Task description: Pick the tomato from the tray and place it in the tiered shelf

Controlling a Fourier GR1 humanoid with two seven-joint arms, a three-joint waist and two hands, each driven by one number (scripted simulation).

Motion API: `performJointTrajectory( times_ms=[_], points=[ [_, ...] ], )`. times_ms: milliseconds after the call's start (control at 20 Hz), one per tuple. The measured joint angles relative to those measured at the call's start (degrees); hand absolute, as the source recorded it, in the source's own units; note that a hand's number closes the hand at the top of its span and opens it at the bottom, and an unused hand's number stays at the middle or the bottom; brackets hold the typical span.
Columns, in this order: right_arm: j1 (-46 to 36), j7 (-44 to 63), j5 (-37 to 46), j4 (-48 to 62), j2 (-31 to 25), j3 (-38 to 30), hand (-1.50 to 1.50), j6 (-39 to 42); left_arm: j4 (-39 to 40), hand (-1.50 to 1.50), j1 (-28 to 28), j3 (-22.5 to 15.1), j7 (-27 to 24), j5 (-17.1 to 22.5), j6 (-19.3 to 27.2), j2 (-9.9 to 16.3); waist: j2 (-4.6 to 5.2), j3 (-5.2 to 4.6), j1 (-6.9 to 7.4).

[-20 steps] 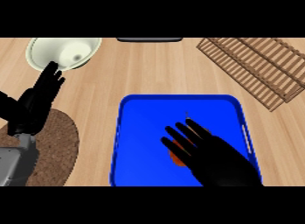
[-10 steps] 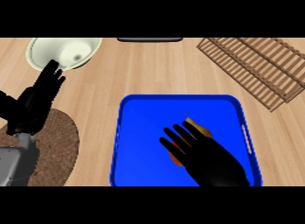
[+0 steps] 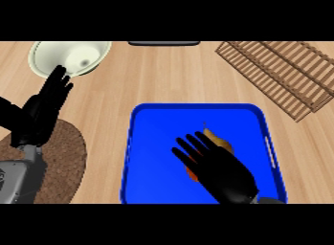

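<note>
Right hand (image 3: 222, 174) over tray (image 3: 152, 143), fingers straight, covering most of tomato (image 3: 217, 139), nothing grasped. Left hand (image 3: 38, 112) open, resting at left edge, fingers up. Shelf (image 3: 289, 72) top right.

Both hands (image 3: 222, 172) (image 3: 38, 107) open, fingers straight
</note>
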Motion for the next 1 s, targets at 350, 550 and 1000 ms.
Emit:
performJointTrajectory(
  times_ms=[350, 550, 1000],
  points=[
    [1.0, -4.0, 3.4, 6.4, 3.2, -1.6, -1.50, -2.6, 1.4, 0.00, -0.2, 1.1, -1.0, -1.1, -1.1, -1.2, 0.00, 0.00, 0.00],
    [-1.1, -5.7, 5.2, 13.1, 6.3, -2.4, 1.50, -3.7, 1.0, 0.00, 0.0, 1.8, -0.4, -1.1, -1.9, -1.3, -0.07, -0.08, 0.10],
    [-2.0, -12.2, 9.7, 15.8, 6.7, -2.8, 1.50, -8.6, 1.4, 0.00, 0.4, 2.1, -1.2, -2.5, -1.9, -2.7, -0.69, -0.58, 0.00]
  ],
)
